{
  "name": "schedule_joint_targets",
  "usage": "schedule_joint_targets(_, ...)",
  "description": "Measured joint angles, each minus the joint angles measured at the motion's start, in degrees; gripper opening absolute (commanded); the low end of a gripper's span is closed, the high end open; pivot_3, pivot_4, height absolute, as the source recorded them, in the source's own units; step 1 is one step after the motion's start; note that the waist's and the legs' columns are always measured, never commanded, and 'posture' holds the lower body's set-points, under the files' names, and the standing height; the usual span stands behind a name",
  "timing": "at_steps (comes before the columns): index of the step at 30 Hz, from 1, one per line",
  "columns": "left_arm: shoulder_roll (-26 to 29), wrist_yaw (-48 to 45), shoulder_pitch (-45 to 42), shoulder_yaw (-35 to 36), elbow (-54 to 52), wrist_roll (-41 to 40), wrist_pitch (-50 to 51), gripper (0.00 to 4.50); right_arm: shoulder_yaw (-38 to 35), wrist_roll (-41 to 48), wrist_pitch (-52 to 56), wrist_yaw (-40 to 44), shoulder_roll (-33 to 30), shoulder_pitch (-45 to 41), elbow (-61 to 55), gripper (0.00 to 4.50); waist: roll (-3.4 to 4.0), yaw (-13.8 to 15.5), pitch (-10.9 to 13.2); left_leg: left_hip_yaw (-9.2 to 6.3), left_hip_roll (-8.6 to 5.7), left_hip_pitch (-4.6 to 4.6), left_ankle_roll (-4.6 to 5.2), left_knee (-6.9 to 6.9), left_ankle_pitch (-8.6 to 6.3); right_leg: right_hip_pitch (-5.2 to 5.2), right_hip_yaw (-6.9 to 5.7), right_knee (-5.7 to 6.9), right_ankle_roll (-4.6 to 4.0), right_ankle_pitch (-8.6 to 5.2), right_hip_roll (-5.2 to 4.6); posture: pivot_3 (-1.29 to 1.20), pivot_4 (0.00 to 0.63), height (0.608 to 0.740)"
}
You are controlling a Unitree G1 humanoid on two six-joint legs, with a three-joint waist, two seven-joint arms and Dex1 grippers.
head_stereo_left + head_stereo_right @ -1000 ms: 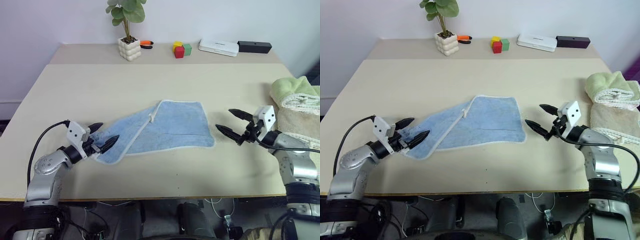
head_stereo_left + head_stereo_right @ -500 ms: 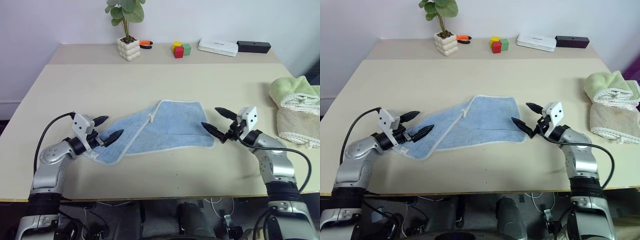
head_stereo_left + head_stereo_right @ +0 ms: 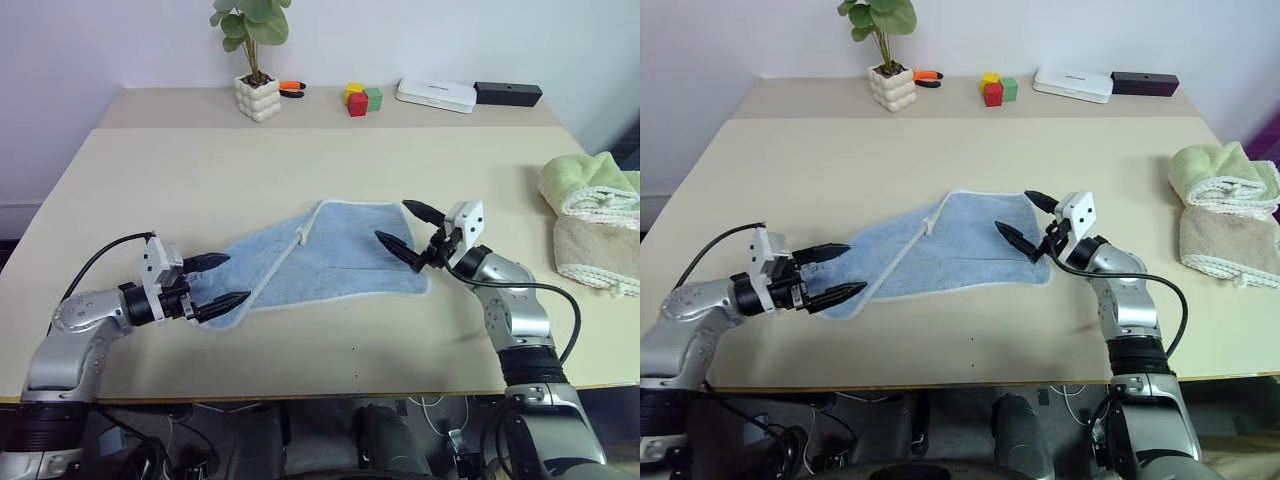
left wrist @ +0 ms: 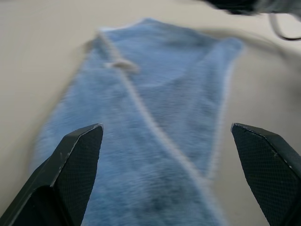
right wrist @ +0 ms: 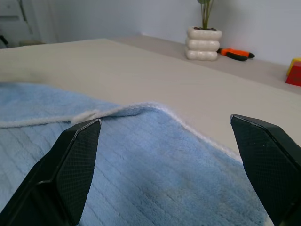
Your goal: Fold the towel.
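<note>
While we've brought the right gripper (image 3: 404,233) in from well off the cloth to over the towel's (image 3: 330,262) right end, w/ the left gripper (image 3: 222,281) moved a bit to the right and swung to aim along it, both jaws stand wide apart, nothing held. We judge that's a setup to pinch both ends, fold not yet begun. Towel lies flat on the table (image 3: 300,170) between the two jaw pairs, long axis running from left jaws up toward right jaws, near end narrow, far end broad.
</note>
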Motion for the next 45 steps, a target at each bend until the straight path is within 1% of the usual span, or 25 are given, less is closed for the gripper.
schedule_joint_targets(2,1.2,-1.1,0.7,-1.8,0.1,2.6,-1.6,4.46,0.1,0.0,0.0,-0.5,0.3,1.0,-0.4,4.49,0.06,0.1,0.0,0.03,-0.01,0.00,0.00,0.01,0.00,0.00,0.01,-0.01,0.00,0.00,-0.01,0.00,0.150,0.740)
schedule_joint_targets(6,1.4,-0.8,0.4,-5.3,3.5,9.8,-8.5,4.46,0.1,-0.3,-0.2,-1.3,0.4,1.7,-0.4,4.49,0.06,0.1,0.0,0.03,-0.01,-0.01,0.00,0.03,0.00,0.00,0.01,-0.01,-0.01,0.00,0.00,0.00,0.150,0.740)
schedule_joint_targets(11,1.9,-0.9,-0.1,-7.4,6.9,14.5,-14.5,4.46,0.1,-0.3,-0.5,-2.7,1.1,1.8,-0.6,4.49,0.07,0.1,0.0,0.03,0.00,0.00,0.00,0.01,0.00,-0.02,0.01,0.00,-0.01,0.00,0.00,0.00,0.150,0.740)
schedule_joint_targets(14,2.0,-1.1,-0.6,-7.8,8.3,15.6,-18.3,4.46,0.3,-0.3,-0.6,-3.4,2.1,2.1,-0.7,4.49,0.07,0.1,0.0,0.03,0.00,0.00,0.00,0.01,0.00,-0.01,0.01,0.00,-0.01,0.00,0.00,0.00,0.150,0.740)
schedule_joint_targets(15,2.1,-1.2,-0.8,-7.9,8.7,15.7,-18.9,4.23,0.5,-0.4,-0.6,-3.6,2.1,2.3,-0.9,4.50,0.07,0.1,0.0,0.03,0.00,0.00,0.00,0.01,0.00,-0.01,0.01,0.01,-0.01,0.00,0.00,0.00,0.150,0.740)
schedule_joint_targets(17,2.7,-2.3,-1.1,-8.4,9.5,15.6,-19.2,3.61,0.8,-0.4,-0.6,-3.8,2.2,2.4,-1.0,4.50,0.07,0.1,0.0,0.03,0.00,0.02,0.00,0.02,0.00,-0.01,0.01,0.03,-0.01,0.00,0.00,0.00,0.150,0.740)
schedule_joint_targets(24,3.5,-3.7,-0.6,-8.2,10.6,14.4,-20.1,0.13,1.1,-0.5,-0.8,-4.2,2.2,2.4,-0.9,4.50,0.15,0.0,0.0,0.05,0.02,0.10,0.00,0.02,0.00,0.01,0.01,0.11,0.00,-0.01,0.00,0.00,0.150,0.740)
schedule_joint_targets(25,3.8,-4.0,-0.4,-8.0,10.6,14.1,-19.9,0.05,1.1,-0.6,-0.8,-4.2,2.1,2.3,-0.9,4.50,0.15,0.0,0.0,0.06,0.02,0.09,0.01,0.01,0.00,0.01,0.01,0.10,0.00,-0.01,0.00,0.00,0.150,0.740)
schedule_joint_targets(33,4.3,-4.4,0.5,-7.0,11.2,13.0,-20.2,0.05,1.3,-0.8,-1.5,-4.1,2.2,1.6,-0.8,4.50,0.15,0.0,0.0,0.06,0.03,0.09,0.01,0.01,0.00,0.00,0.01,0.11,0.01,-0.01,0.00,0.00,0.150,0.740)
schedule_joint_targets(36,3.9,-2.9,-1.2,-5.9,13.4,11.5,-16.8,0.05,1.5,-0.8,-1.8,-4.1,2.4,1.5,-0.7,4.50,0.14,0.1,0.0,0.06,0.03,0.09,0.01,0.03,0.00,0.00,0.01,0.14,0.01,-0.01,0.00,0.00,0.150,0.740)
schedule_joint_targets(39,3.9,-2.5,-2.4,-4.6,14.9,9.3,-12.0,0.97,1.7,-0.8,-1.8,-4.1,2.7,1.4,-0.5,4.50,0.14,0.0,0.0,0.07,0.02,0.09,0.01,0.03,0.00,0.00,0.01,0.14,0.02,-0.01,0.00,0.00,0.150,0.740)
schedule_joint_targets(41,3.9,-3.2,-1.9,-4.6,14.6,9.0,-11.3,1.89,1.8,-0.8,-1.8,-4.1,2.7,1.4,-0.5,4.50,0.14,0.0,0.0,0.06,0.02,0.08,0.01,0.02,0.00,-0.01,0.01,0.13,0.02,-0.02,0.00,0.00,0.150,0.740)
schedule_joint_targets(45,4.6,-4.5,0.2,-4.5,12.4,8.8,-11.5,1.89,1.8,-0.8,-1.8,-4.0,2.7,1.4,-0.5,4.50,0.15,0.1,0.0,0.06,0.03,0.09,0.00,0.02,0.00,-0.01,0.00,0.15,0.02,-0.02,0.00,0.00,0.150,0.740)
